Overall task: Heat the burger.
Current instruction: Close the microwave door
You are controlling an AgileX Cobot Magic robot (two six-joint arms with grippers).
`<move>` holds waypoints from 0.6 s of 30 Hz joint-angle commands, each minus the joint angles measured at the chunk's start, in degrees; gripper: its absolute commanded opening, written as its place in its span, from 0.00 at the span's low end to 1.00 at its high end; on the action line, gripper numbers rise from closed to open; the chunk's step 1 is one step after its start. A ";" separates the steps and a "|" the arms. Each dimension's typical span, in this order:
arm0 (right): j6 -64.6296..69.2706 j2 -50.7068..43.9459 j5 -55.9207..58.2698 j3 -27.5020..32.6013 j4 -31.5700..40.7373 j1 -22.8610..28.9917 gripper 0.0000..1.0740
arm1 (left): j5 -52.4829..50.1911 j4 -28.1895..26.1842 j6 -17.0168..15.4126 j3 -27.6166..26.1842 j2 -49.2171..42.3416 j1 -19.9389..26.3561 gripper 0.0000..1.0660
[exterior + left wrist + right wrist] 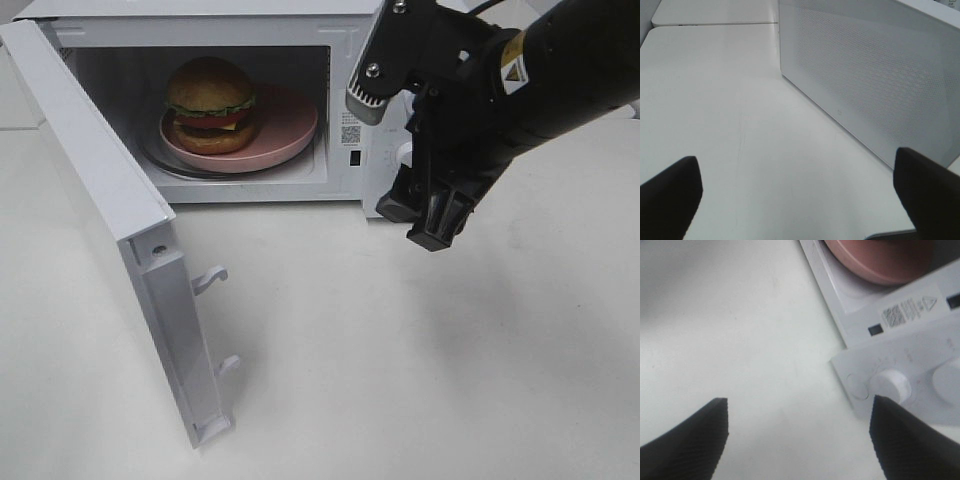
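The burger [211, 103], with its golden bun, lettuce and tomato, sits on a round pink plate [290, 125] inside the open white microwave [345, 40]. My right gripper [420, 222] hangs open and empty in front of the microwave's control panel, to the right of the cavity. In the right wrist view its fingers [690, 440] straddle bare table, with the plate's edge [880, 262] and a white knob [892, 385] just ahead. My left gripper [800, 200] is open and empty beside the microwave's perforated door. It is out of the exterior view.
The microwave door [100, 190] is swung wide open toward the front left, its latch hooks [210, 280] sticking out. A second knob [950, 377] sits beside the first. White table [400, 380] stretches in front of the microwave.
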 commanded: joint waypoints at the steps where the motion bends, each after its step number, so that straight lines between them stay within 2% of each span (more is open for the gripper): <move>1: 6.59 -1.89 3.09 0.63 0.23 -0.23 0.71 | 0.11 -0.52 -0.17 0.00 -0.40 0.11 0.91; 8: 19.48 -5.33 14.95 0.63 0.23 -0.23 0.71 | 0.11 -0.52 -0.17 0.00 -0.40 0.11 0.91; 13: 23.61 -6.93 23.09 0.63 0.23 -0.23 0.71 | 0.11 -0.52 -0.17 0.00 -0.40 0.11 0.91; 18: 23.61 -8.48 26.07 0.63 0.46 -0.23 0.71 | 0.11 -0.52 -0.17 0.00 -0.40 0.11 0.91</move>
